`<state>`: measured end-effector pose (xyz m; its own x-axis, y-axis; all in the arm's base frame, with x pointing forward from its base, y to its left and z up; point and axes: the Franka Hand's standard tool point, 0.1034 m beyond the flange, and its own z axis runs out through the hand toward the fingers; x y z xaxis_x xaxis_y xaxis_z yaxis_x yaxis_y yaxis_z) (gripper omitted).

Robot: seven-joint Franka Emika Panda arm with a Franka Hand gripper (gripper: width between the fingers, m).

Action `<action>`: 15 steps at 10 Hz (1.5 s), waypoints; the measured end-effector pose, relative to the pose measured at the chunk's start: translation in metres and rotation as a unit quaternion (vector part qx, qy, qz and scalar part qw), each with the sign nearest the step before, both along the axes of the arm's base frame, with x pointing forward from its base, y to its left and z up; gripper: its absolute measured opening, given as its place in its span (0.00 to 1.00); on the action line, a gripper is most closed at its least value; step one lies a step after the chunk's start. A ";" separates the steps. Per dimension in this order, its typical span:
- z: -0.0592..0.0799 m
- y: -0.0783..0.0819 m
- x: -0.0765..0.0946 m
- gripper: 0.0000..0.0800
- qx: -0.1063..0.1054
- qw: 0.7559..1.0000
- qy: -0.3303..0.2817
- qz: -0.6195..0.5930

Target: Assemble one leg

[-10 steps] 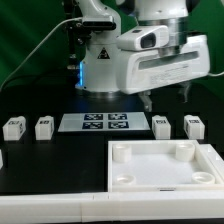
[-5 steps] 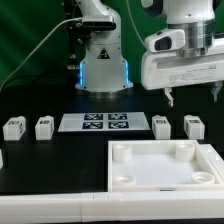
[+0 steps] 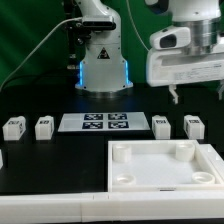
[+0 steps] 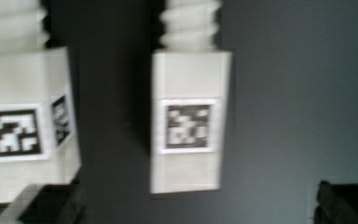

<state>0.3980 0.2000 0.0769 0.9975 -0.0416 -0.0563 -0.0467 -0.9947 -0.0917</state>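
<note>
End effector [image 3: 198,92] released and empty, hanging clear above the black surface [image 3: 60,165]. Small white plastic tagged leg [image 4: 190,120] sits below, between the spread fingertips. Open gap from its edge to the neighbouring leg [image 4: 25,125].

You see the marker board [image 3: 106,122] lying flat on the black counter [image 3: 50,165]; the white square tray-like piece [image 3: 165,168] sits nearer the camera.

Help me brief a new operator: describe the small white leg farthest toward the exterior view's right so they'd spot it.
Find the thin flat white marker board. Toward the exterior view's right of it stand two small white tagged block legs; take the outer leg. Unlike its neighbour, it ends the row, roughly under the open claw.
</note>
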 end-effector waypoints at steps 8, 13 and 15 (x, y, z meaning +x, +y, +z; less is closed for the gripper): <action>-0.001 0.044 0.035 0.81 0.028 0.999 -0.019 0.013; 0.000 0.020 0.083 0.81 0.022 0.999 -0.019 0.019; -0.013 0.012 0.095 0.81 0.024 0.999 -0.016 0.019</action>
